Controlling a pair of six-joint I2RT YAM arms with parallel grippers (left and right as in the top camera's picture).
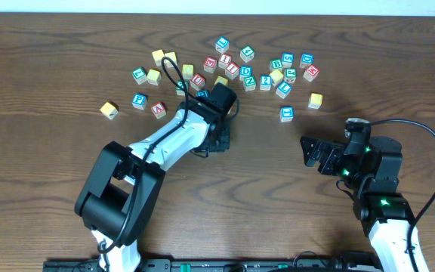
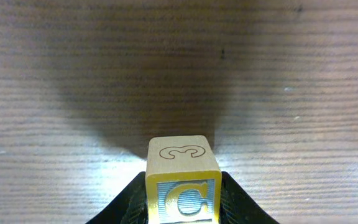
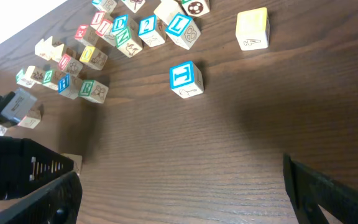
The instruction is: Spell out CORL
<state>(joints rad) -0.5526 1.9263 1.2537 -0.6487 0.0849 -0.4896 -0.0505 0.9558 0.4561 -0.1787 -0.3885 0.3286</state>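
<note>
A wooden cube (image 2: 183, 163) with a yellow-framed C on its near face and an engraved 3 on top sits between the black fingers (image 2: 236, 200) of my left gripper (image 2: 183, 200), which is shut on it over bare table. From overhead the left gripper (image 1: 216, 141) points down at mid-table and hides this cube. A white-faced cube with a blue L (image 3: 181, 27) (image 1: 282, 90) lies at the right side of the cube pile. I cannot pick out the O and R cubes in the pile. My right gripper (image 3: 182, 199) (image 1: 310, 151) stands open and empty at the right.
Many lettered cubes lie scattered in a band (image 1: 225, 68) across the back of the table. A lone blue-lettered cube (image 1: 286, 113) and a yellow cube (image 1: 315, 100) sit nearest the right gripper. Another yellow cube (image 1: 109, 110) lies at the far left.
</note>
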